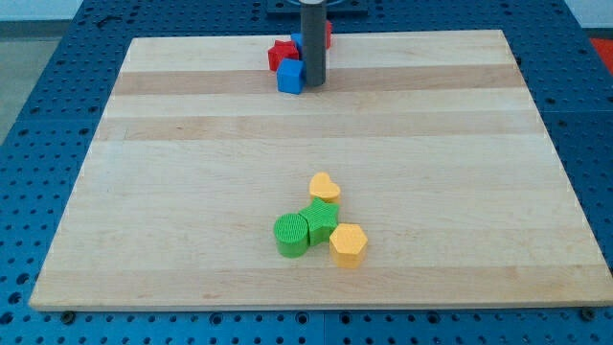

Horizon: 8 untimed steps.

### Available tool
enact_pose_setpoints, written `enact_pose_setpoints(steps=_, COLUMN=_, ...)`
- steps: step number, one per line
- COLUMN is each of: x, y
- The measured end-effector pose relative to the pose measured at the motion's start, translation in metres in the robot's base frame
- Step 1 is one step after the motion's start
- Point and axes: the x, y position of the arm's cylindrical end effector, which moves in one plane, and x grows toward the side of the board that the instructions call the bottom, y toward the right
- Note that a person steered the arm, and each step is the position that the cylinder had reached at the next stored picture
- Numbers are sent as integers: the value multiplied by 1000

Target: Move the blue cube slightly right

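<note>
The blue cube [290, 77] sits near the top edge of the wooden board [192, 192], a little left of centre. My tip [314, 83] stands right against the cube's right side. A red block [282, 54] lies just above and left of the blue cube, touching it. Another red block [327, 34] and a bit of a blue block [297, 43] show behind the rod, mostly hidden by it.
Lower on the board, near the centre, is a cluster: a yellow heart [325, 187], a green cylinder [291, 235], a green block [321, 221] of unclear shape and a yellow hexagonal block [349, 244], all touching. A blue perforated table surrounds the board.
</note>
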Motion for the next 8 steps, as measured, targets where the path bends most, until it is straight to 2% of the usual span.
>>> enact_pose_setpoints(steps=2, x=0, y=-5)
enact_pose_setpoints(steps=3, x=23, y=25)
enact_pose_setpoints(steps=4, x=77, y=38)
enact_pose_setpoints(steps=6, x=127, y=-15)
enact_pose_setpoints(steps=8, x=118, y=-59)
